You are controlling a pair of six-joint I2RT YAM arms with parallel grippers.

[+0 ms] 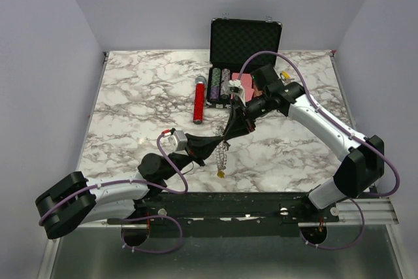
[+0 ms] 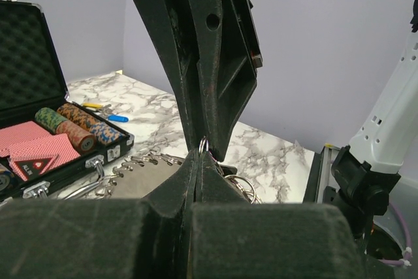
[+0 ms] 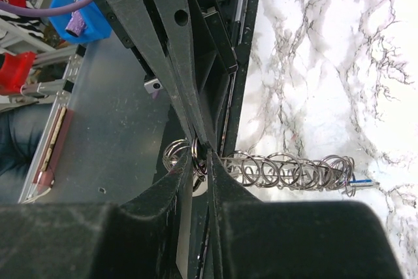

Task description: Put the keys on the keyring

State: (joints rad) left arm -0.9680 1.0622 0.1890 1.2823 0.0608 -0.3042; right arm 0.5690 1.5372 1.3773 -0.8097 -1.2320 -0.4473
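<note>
pinching now: the left gripper point(image 2: 198, 161) has its fingers pressed together, with a thin wire loop poking out at the tips; it looks clamped on the keyring point(image 3: 287, 171).
meeting it: the right gripper point(image 3: 199, 160) comes in nose to nose, its fingers still slightly open around the same small loop, so both arms meet at one spot above the table point(image 1: 130, 109).
hanging below: the rest of the keyring dangles from the left pinch as a loose string of silver loops, ending in a yellow tag point(image 1: 221, 174) near the front edge; the right wrist view shows a blue tag point(image 3: 363, 181) at its far end.
keys: i cannot tell a single loose key between the fingers; the pinch hides it. small yellow and blue bits point(image 2: 104, 110) lie on the marble beyond the case point(image 2: 39, 129), too small to name.
handling: thin hard metal, light, slick on the pads. the bundle is floppy as a whole though each loop is stiff, so it will likely swing and twist if either arm moves quickly.
where to hold: on the wire itself, close to the opening, never on the dangling loops; a key is best taken by its flat head so the hole stays free.
risk: the wire could slip sideways out of such a narrow grip.
bystanders: red cylinder point(image 1: 198, 104) and case sit well apart, behind.
</note>
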